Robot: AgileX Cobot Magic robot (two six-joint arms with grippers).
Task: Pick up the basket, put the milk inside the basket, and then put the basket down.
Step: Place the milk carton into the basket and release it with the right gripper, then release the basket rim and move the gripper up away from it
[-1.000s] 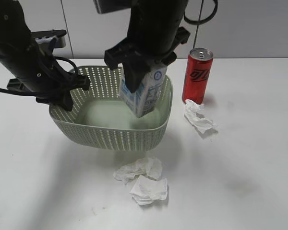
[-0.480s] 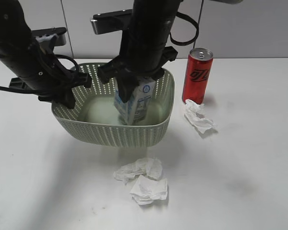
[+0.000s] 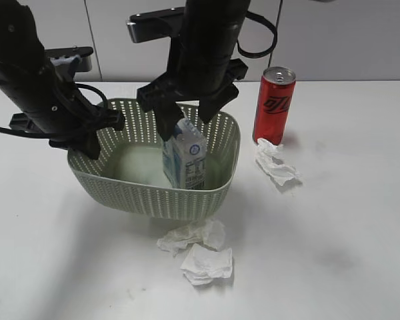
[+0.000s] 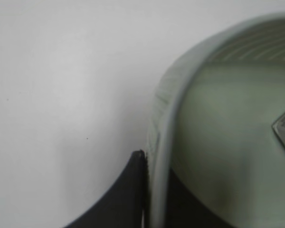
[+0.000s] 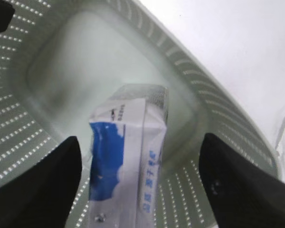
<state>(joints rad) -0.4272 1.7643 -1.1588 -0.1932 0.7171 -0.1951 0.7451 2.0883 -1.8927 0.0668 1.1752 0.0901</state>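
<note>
The pale green basket (image 3: 137,193) hangs tilted, its left rim pinched by my left gripper (image 3: 93,137), which is shut on it; the left wrist view shows the rim (image 4: 168,128) between the black jaws (image 4: 154,190). The blue-and-white milk carton (image 3: 185,157) stands leaning inside the basket. My right gripper (image 3: 187,113) is open just above the carton; in the right wrist view the carton (image 5: 126,161) lies between the spread fingers (image 5: 142,185) without touching them, over the basket's floor (image 5: 80,71).
A red soda can (image 3: 274,105) stands right of the basket. One crumpled tissue (image 3: 275,164) lies by the can, and two more (image 3: 197,250) lie in front of the basket on the white table (image 3: 347,233).
The right gripper lowered the milk into the basket, opened and let it go; the carton now stands there on its own. The basket dipped slightly in the left gripper.
</note>
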